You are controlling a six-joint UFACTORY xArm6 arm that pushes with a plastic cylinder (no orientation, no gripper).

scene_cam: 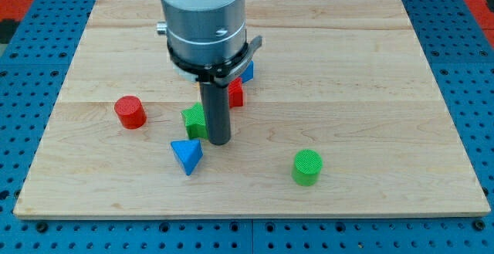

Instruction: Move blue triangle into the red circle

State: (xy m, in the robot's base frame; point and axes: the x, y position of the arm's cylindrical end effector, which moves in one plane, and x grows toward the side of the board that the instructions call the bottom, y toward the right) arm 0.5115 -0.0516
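Note:
The blue triangle (187, 155) lies on the wooden board (370, 92) below the middle, pointing down. The red circle, a short red cylinder (130, 112), stands to its upper left, well apart from it. My tip (219, 141) is the lower end of the dark rod. It sits just right of and slightly above the blue triangle, with a small gap between them. The tip is next to the right side of a green block (194, 120).
A red block (235, 93) and a blue block (247, 72) sit behind the rod, partly hidden by the arm. A green cylinder (307, 167) stands at the lower right. The board's edges border a blue perforated table.

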